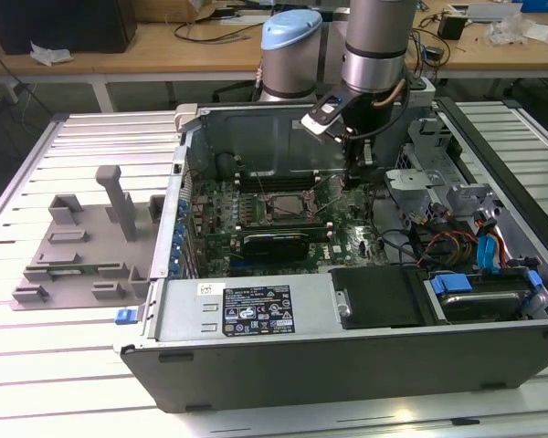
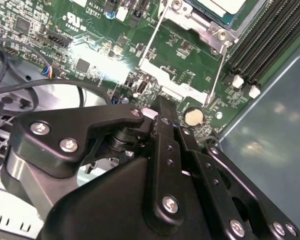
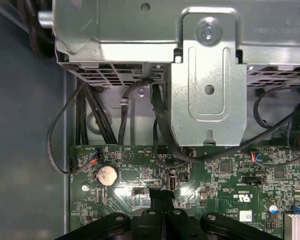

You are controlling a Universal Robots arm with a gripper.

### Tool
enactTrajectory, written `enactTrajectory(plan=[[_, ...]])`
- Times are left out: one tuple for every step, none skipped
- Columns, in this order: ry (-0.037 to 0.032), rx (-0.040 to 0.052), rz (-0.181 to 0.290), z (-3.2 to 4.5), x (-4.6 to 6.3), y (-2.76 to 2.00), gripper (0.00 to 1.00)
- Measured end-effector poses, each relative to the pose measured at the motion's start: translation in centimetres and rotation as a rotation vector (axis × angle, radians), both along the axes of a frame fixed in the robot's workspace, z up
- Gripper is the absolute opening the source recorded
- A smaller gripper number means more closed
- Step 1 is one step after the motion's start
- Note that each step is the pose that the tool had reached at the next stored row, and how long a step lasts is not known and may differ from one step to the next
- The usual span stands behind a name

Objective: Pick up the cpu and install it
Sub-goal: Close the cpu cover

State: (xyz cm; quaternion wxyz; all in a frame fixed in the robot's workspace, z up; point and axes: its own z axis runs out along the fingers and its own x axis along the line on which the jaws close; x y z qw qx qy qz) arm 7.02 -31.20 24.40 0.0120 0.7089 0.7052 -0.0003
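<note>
At the exterior view's left, the grey plastic fixture (image 1: 78,242) lies on the slatted table (image 1: 36,365), well apart from the work. Next along is the open computer case (image 1: 256,365), and inside it the green motherboard (image 1: 215,219) with the metal-framed socket (image 1: 276,206) near its middle. In the second wrist view a pale silver plate with a greenish edge lies flat within that frame. I judge it to be the cpu (image 2: 220,5), already set in the socket and not in the tool. Thin wire levers (image 2: 217,70) run free beside the frame, so the chip looks unclamped. My worry is that a knock to the frame or a lever could shift it on the contacts below and bend them. A second risk lies lower down. The fingertips hang very close over the board, just beside the coin cell (image 3: 107,174) and among small parts, so a slight drift down or sideways could scrape or crack one.

Just to the exterior view's right of the socket, the gripper (image 3: 162,196) points down from the arm (image 1: 376,46). In both wrist views its fingers meet with no gap showing, and I see nothing held between them. Whether the tips touch the board I cannot tell. Farther right stand the drive cage (image 1: 418,178) and loose black cables (image 3: 157,125), near enough to the wrist to snag.
</note>
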Motion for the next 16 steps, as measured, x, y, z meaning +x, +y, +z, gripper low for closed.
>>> enactTrajectory(plan=[[0.0001,-0.0003,0.000,0.00,0.00,0.00,0.11],[0.0001,-0.0003,0.000,0.00,0.00,0.00,0.11],[0.0001,-0.0003,0.000,0.00,0.00,-0.01,0.11],[0.0001,-0.0002,0.000,-0.01,0.00,0.00,0.11],[0.0001,-0.0002,0.000,-0.01,0.00,0.00,0.11],[0.0001,-0.0001,0.000,-0.01,0.00,0.00,0.11],[0.0001,-0.0001,0.000,-0.01,0.00,0.00,0.11],[0.0000,0.0000,0.000,-0.02,-0.03,0.00,0.11],[0.0001,0.0001,0.000,-0.02,-0.07,0.00,0.11],[0.0001,-0.0001,0.000,-0.02,-0.17,0.00,0.11],[0.0001,-0.0001,0.000,-0.02,-0.26,0.00,0.11],[0.0001,-0.0001,0.000,-0.02,-0.37,0.00,0.11],[0.0000,-0.0002,0.000,-0.01,-0.51,0.00,0.11],[0.0000,-0.0002,0.000,-0.01,-0.61,0.00,0.11],[0.0000,-0.0002,0.000,-0.01,-0.70,0.00,0.11],[0.0001,-0.0002,0.000,-0.01,-0.82,0.01,0.11]])
